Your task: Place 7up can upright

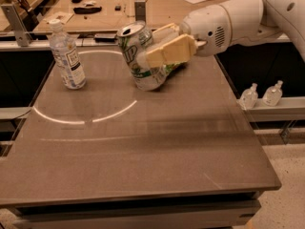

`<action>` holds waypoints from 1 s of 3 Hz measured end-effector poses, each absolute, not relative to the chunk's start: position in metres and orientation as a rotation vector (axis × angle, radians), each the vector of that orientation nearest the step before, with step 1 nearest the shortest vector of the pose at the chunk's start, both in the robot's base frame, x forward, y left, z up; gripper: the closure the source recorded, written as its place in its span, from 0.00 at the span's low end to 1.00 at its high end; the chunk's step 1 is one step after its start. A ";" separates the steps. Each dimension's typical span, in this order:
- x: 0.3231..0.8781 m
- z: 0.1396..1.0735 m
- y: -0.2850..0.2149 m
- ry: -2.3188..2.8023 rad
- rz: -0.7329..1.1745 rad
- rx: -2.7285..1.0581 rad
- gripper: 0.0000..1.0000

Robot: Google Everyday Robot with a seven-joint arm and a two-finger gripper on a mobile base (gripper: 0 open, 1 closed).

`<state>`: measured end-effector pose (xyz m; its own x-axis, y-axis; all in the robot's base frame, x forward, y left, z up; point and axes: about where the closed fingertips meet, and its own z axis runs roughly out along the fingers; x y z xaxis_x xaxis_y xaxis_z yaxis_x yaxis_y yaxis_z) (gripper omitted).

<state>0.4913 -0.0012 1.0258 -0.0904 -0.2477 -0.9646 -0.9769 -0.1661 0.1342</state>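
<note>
The 7up can (137, 51) is silver with a green and white label. It stands nearly upright, leaning a little left, at the far middle of the table (143, 147); whether its base touches the tabletop I cannot tell. My gripper (167, 44) reaches in from the upper right and is shut on the can, with one cream finger (170, 53) across its front and the other behind it. A bit of the green snack bag (174, 68) shows behind the can, mostly hidden.
A clear water bottle (67, 55) with a white label stands upright at the table's far left. Two small bottles (261, 94) sit on a ledge off the right side. A workbench (143, 8) with clutter lies behind the table.
</note>
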 end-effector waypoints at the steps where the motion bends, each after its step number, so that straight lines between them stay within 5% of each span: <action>1: 0.486 1.018 0.001 1.414 1.334 -1.447 1.00; 3: 0.474 0.986 -0.009 1.400 1.287 -1.428 1.00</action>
